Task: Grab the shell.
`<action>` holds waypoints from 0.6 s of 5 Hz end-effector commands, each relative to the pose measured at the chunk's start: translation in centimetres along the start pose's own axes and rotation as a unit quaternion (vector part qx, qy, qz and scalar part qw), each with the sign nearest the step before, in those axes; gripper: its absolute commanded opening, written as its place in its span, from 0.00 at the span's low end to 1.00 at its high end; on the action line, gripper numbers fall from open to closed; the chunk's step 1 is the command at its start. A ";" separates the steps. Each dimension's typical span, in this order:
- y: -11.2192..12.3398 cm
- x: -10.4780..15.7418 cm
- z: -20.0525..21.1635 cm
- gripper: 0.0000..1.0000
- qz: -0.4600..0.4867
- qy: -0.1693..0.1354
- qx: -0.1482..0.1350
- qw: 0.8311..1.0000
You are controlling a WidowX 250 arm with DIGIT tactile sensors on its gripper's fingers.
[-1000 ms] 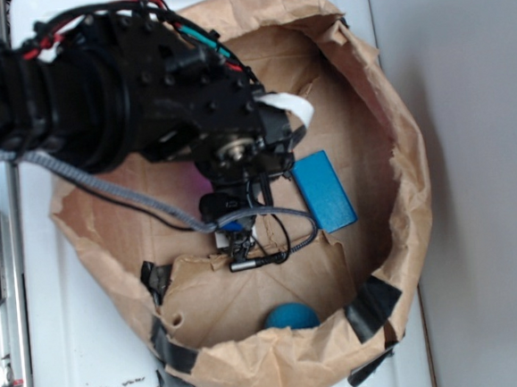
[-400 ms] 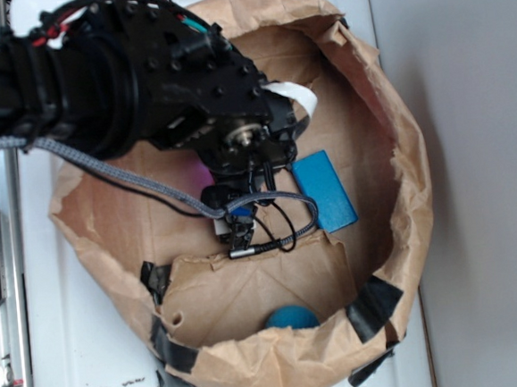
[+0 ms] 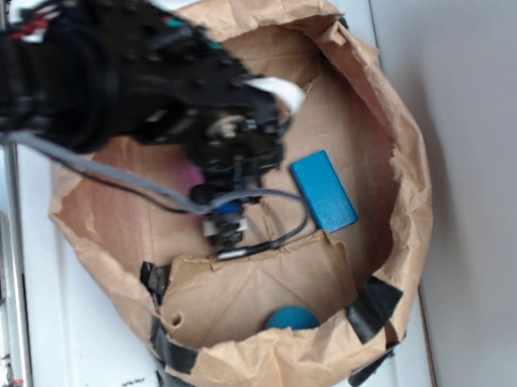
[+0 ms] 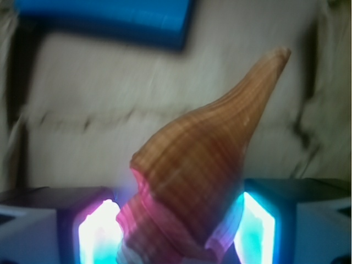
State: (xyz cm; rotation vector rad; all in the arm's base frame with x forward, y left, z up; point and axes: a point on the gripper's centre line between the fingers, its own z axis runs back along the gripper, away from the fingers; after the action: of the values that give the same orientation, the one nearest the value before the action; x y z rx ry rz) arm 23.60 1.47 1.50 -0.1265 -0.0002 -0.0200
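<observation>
In the wrist view the shell [image 4: 198, 165] stands between my gripper's [image 4: 176, 231] glowing pads [image 4: 98, 234]. It is brown and tan with ridged whorls, and its pointed tail reaches up to the right. Both pads press against its wide lower body, so the gripper is shut on it. The shell looks sharp while the paper floor behind it is smeared. From the exterior view the black arm [image 3: 143, 86] covers the shell; only a pink glow [image 3: 190, 174] shows under the wrist.
A flat blue block [image 3: 323, 190] lies just right of the wrist, seen at the top in the wrist view [image 4: 104, 19]. A teal ball [image 3: 292, 318] sits by the near wall. The crumpled paper bag's rim [image 3: 403, 155] rings everything, patched with black tape [image 3: 370, 306].
The arm has shifted left and slightly up and now looks motion-blurred. The dangling cable and wrist camera moved left with it. The block and ball have stayed put.
</observation>
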 end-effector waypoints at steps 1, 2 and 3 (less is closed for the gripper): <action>3.2 4.3 10.5 0.00 0.051 -0.053 -0.047 0.996; 1.8 3.6 15.5 0.00 0.046 -0.064 -0.031 0.996; 1.3 3.3 15.7 0.00 0.048 -0.060 -0.030 0.997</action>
State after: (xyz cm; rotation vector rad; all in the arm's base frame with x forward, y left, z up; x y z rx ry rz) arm 26.66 4.89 15.42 -0.1956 -0.0513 0.1001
